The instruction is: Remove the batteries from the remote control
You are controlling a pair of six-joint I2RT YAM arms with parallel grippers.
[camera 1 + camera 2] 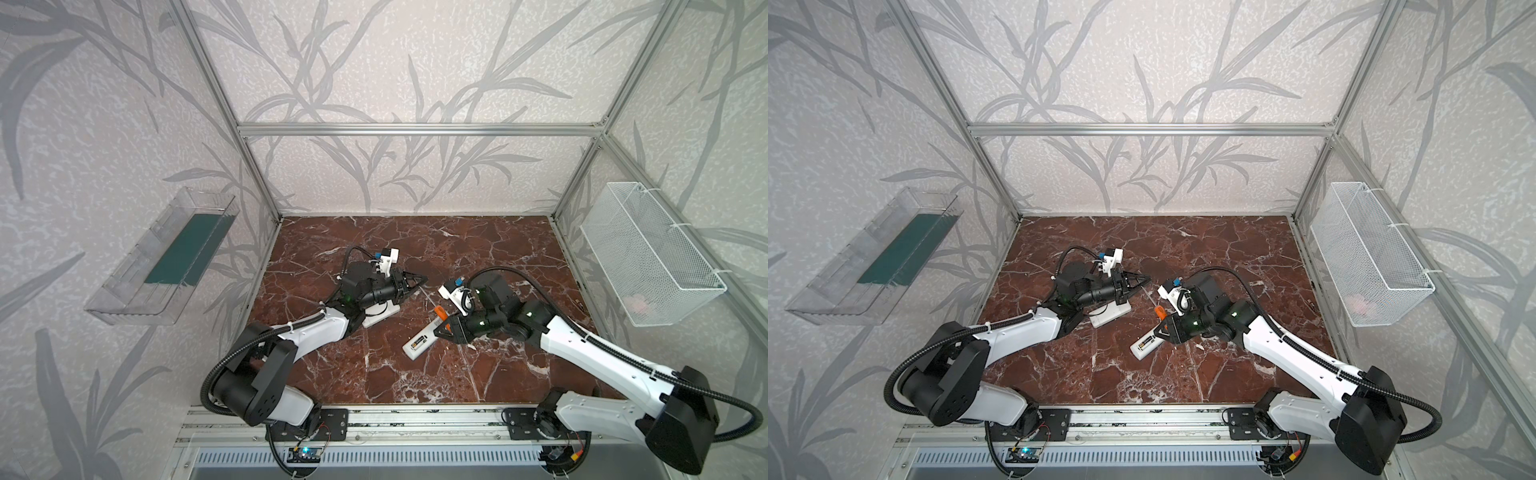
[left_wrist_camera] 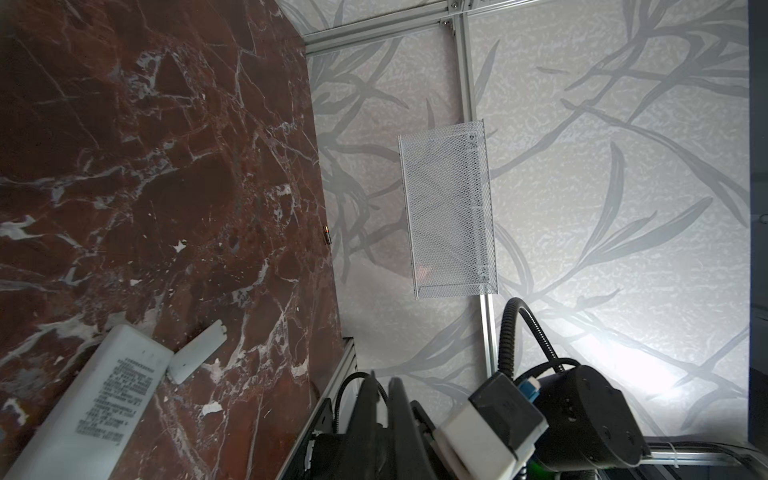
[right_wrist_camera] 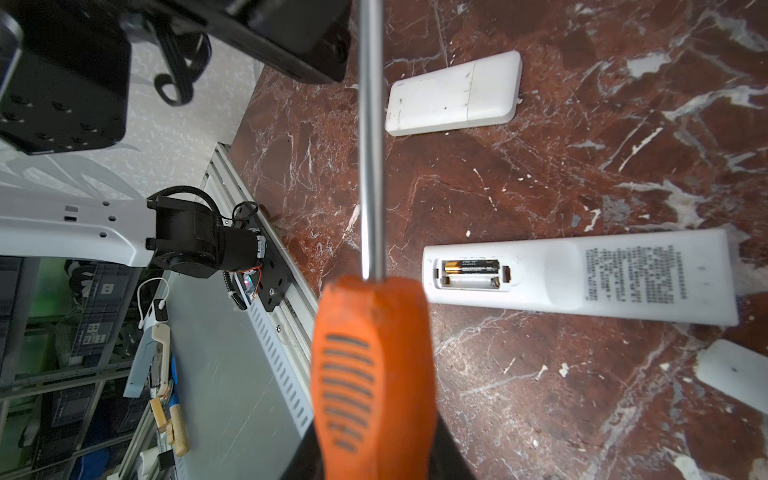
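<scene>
The red marble table (image 1: 415,241) is filling the floor of the cell, and both arms are leaning in over its middle. A white wire basket (image 1: 648,257) is hanging on the right wall and a clear tray (image 1: 162,257) on the left wall. The left arm (image 1: 316,328) is lying partly over a closed remote (image 3: 453,93), which is resting back up. The open remote (image 1: 419,344) is lying back up nearer the front, its battery bay standing uncovered, and a white cover (image 3: 735,374) is lying loose near its far end. The right claw (image 1: 444,326) is grasping the orange handle of a screwdriver (image 3: 370,353), whose steel shaft is pointing toward the left claw (image 1: 422,282). The left claw is clenched, tips together just beside the shaft's end; whether it is pinching anything I cannot tell. One battery (image 3: 469,266) is sitting in one slot of the uncovered bay, the slot beside it showing only white plastic. A loose battery (image 2: 326,234) is lying alone at the table's right edge, well apart from both remotes.
</scene>
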